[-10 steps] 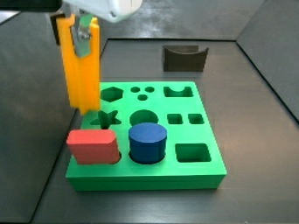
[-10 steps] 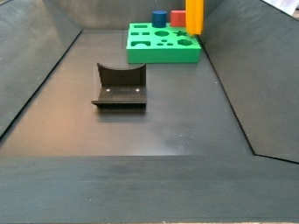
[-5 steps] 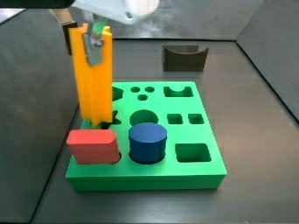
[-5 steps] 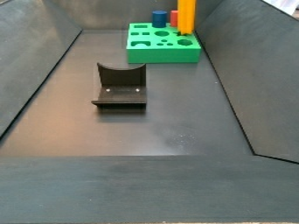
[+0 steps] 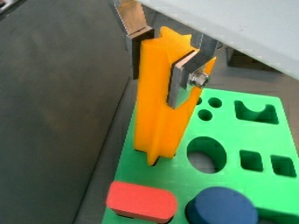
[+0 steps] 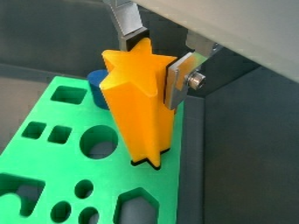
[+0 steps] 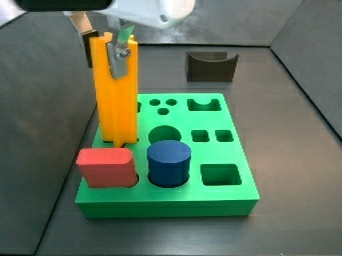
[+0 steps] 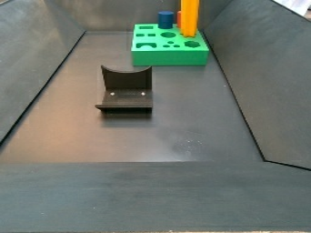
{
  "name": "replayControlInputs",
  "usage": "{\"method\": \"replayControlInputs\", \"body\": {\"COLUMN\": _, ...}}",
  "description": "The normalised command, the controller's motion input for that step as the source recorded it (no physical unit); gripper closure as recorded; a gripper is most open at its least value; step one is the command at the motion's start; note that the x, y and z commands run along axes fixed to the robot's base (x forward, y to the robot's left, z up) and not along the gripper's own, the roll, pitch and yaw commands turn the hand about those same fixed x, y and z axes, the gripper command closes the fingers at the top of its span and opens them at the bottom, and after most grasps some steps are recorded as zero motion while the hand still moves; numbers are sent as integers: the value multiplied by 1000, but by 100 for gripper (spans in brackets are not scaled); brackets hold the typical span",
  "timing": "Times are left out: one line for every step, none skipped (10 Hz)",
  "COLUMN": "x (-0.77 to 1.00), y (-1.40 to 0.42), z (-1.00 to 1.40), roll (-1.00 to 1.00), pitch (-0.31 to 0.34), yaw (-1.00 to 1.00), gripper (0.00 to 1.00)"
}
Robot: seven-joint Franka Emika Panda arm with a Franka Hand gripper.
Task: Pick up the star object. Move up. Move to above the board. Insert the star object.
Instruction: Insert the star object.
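Note:
The star object (image 7: 115, 95), a tall orange-yellow ridged prism, stands upright in my gripper (image 7: 112, 48), which is shut on its upper part. Its lower end sits at the star cut-out of the green board (image 7: 201, 190), near the board's left edge; how deep it sits is hidden. In both wrist views the silver fingers (image 5: 186, 74) (image 6: 180, 77) clamp the star object (image 5: 159, 101) (image 6: 132, 109) above the board (image 5: 239, 140) (image 6: 52, 162). In a side view the star object (image 8: 191, 15) rises over the far board (image 8: 170, 56).
A red rounded block (image 7: 104, 168) and a blue cylinder (image 7: 168, 163) stand in the board just in front of the star object; they also show in a wrist view (image 5: 140, 199) (image 5: 222, 208). The dark fixture (image 7: 210, 66) (image 8: 124, 88) stands on the floor beyond the board.
My gripper has moved right and down with the star object. The prism's lower end has come from beside the board's left edge onto the star cut-out.

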Motion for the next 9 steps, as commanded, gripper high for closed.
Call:
{"method": "replayControlInputs", "body": {"x": 37, "y": 3, "z": -351, "roll": 153, "pitch": -100, "yaw": 723, "gripper": 100}}
{"method": "replayControlInputs", "body": {"x": 0, "y": 63, "z": -383, "roll": 180, "pitch": -110, "yaw": 757, "gripper": 100}}
{"method": "replayControlInputs", "body": {"x": 0, "y": -43, "z": -211, "roll": 47, "pitch": -93, "yaw": 394, "gripper": 100}}
{"method": "replayControlInputs", "body": {"x": -9, "y": -154, "z": -291, "roll": 0, "pitch": -147, "yaw": 211, "gripper": 100}}
{"method": "replayControlInputs", "body": {"x": -26, "y": -303, "z": -443, "roll": 11, "pitch": -237, "yaw": 191, "gripper": 100}}
{"method": "replayControlInputs", "body": {"x": -86, "y": -397, "z": -637, "roll": 111, "pitch": -289, "yaw": 191, "gripper": 100}}
{"method": "replayControlInputs", "body": {"x": -54, "y": -426, "z": -623, "roll": 150, "pitch": -290, "yaw": 126, "gripper": 100}}
{"method": "replayControlInputs", "body": {"x": 0, "y": -463, "z": -574, "roll": 207, "pitch": -290, "yaw": 0, "gripper": 100}}
{"method": "replayControlInputs", "body": {"x": 0, "y": -400, "z": -506, "roll": 267, "pitch": -279, "yaw": 0, "gripper": 100}}
